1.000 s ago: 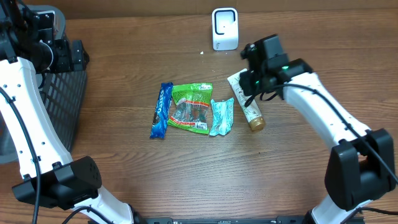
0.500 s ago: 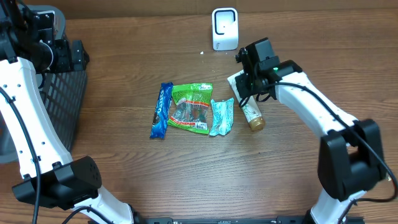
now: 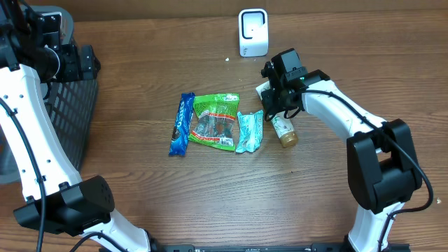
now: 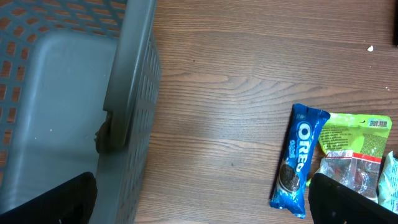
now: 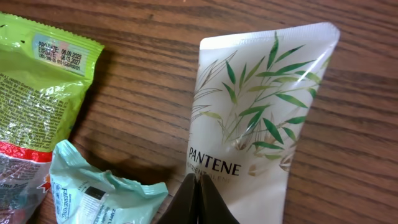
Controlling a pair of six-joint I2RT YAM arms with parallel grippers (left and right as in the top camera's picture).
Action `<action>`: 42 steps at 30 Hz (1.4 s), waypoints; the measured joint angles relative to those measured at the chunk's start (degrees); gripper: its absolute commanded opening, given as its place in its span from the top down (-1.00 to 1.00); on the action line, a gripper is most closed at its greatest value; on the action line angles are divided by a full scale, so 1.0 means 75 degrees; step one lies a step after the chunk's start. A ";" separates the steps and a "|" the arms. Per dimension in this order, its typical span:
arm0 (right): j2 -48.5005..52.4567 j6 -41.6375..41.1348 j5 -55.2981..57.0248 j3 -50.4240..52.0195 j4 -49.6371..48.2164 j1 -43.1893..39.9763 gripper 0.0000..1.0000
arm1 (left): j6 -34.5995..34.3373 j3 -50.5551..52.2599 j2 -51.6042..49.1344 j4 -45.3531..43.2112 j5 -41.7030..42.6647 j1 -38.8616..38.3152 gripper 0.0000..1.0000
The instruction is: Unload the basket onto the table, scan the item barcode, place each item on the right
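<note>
Over the Pantene tube, at its edge beside the printed name: right gripper, fingers pressed together to a point. Pinching the tube's skin or merely touching it: cannot tell. Tube flat on the desk, leaf-printed face up, no barcode showing. Near the tube's crimped end: white scanner. Just beside the tube: mint packet, then green snack bag, then Oreo pack. Well apart from the tube, by the dark mesh basket: left gripper, fingers spread wide, holding nothing.

Likely step: taking hold of the tube for the scanner. Could come up with nothing caught, given closed tips on a flat glossy face. Could shove the tube into the mint packet. Could lose a thin-edge pinch to the heavier cap end, dropping the tube mid-carry. Could reach the scanner with the wrong face turned to it, barcode presumably underneath.
</note>
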State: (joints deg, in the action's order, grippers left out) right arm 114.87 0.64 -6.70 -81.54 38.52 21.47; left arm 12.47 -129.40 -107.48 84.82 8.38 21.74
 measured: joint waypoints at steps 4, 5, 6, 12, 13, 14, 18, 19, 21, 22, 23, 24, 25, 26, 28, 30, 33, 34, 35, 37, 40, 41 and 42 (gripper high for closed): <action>0.0038 0.0000 -0.0079 -0.0003 -0.0015 0.0000 0.93 | 0.0000 0.0000 0.0000 0.0000 0.0000 0.0000 -1.00; 0.0070 -0.0003 -0.0082 -0.0012 -0.0012 0.0000 0.93 | 0.0000 0.0000 0.0000 0.0000 0.0000 0.0000 -0.99; 0.0114 -0.0003 -0.0087 -0.0026 -0.0012 -0.0003 0.93 | 0.0000 0.0000 0.0000 0.0000 0.0000 0.0000 -1.00; 0.0326 0.0000 -0.0012 -0.0058 -0.0029 0.0012 0.93 | 0.0000 0.0000 0.0000 0.0000 0.0000 0.0000 -1.00; 0.0332 -0.0006 0.0047 -0.0064 -0.0023 0.0020 0.92 | 0.0003 0.0000 0.0000 -0.0003 0.0000 0.0000 -0.99; 0.0335 -0.0009 0.0146 -0.0082 -0.0009 0.0038 0.92 | 0.0000 0.0000 0.0000 0.0003 0.0000 0.0000 -0.99; 0.0335 -0.0041 0.0565 -0.0117 0.0047 0.0070 0.92 | 0.0003 0.0000 0.0000 0.0000 0.0003 0.0000 -0.99; 0.0335 -0.0044 0.0627 -0.0154 0.0160 0.0073 0.83 | 0.0000 0.0000 0.0000 0.0000 0.0003 0.0000 -1.00; 0.0373 -0.0114 0.0699 -0.0323 0.0539 0.0070 0.46 | 0.0000 0.0000 0.0000 0.0000 0.0003 0.0000 -1.00; 0.0411 -0.0125 0.0726 -0.0463 0.0839 0.0055 0.21 | 0.0003 0.0000 0.0000 0.0000 0.0000 0.0000 -0.99; 0.0449 -0.0105 0.0726 -0.0580 0.1049 0.0041 0.02 | 0.0000 0.0000 0.0000 0.0000 0.0003 0.0000 -0.99; 0.0525 -0.0122 0.0664 -0.0813 0.1431 0.0012 -0.10 | 0.0000 0.0000 0.0000 0.0000 0.0003 0.0000 -1.00; 0.0595 -0.0122 0.0571 -0.1026 0.1719 -0.0015 -0.26 | 0.0000 0.0000 0.0000 -0.0003 0.0000 0.0000 -1.00; 0.0641 -0.0087 0.0548 -0.1201 0.1955 -0.0023 -0.33 | 0.0000 0.0000 0.0003 0.0003 0.0000 0.0000 -0.99; 0.0726 -0.0087 0.0449 -0.1789 0.2716 -0.0038 -0.46 | 0.0000 0.0000 0.0000 0.0003 0.0003 0.0000 -0.99; 0.0731 0.0003 0.0379 -0.2323 0.3299 -0.0038 -0.59 | 0.0000 0.0000 0.0000 0.0000 0.0003 0.0000 -0.99; 0.0702 0.0181 0.0315 -0.2699 0.3739 -0.0038 -0.63 | 0.0000 0.0000 0.0000 0.0000 0.0000 0.0000 -0.99; 0.0702 0.0254 0.0297 -0.2696 0.3870 -0.0038 -0.64 | 0.0003 0.0000 0.0000 -0.0003 0.0000 0.0000 -0.99; 0.0702 0.0312 0.0289 -0.2620 0.3984 -0.0038 -0.65 | 0.0000 0.0000 0.0000 0.0000 0.0000 0.0000 -0.99; 0.0702 0.0373 0.0271 -0.2363 0.3981 -0.0038 -0.68 | 0.0000 0.0000 0.0000 0.0000 0.0000 0.0000 -1.00; 0.0705 0.0437 0.0268 -0.1821 0.3789 -0.0038 -0.68 | 0.0000 0.0000 0.0000 0.0000 0.0003 0.0000 -0.99; 0.0708 0.0455 0.0268 -0.1655 0.3707 -0.0038 -0.67 | 0.0003 0.0000 0.0000 -0.0003 0.0000 0.0000 -0.99; 0.0708 0.0463 0.0268 -0.1460 0.3605 -0.0038 -0.66 | 0.0003 0.0000 0.0000 0.0000 0.0000 0.0000 -0.99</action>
State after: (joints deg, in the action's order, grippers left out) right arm 120.18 4.12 -4.69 -92.49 65.56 21.19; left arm 12.49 -129.40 -107.48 84.82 8.38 21.74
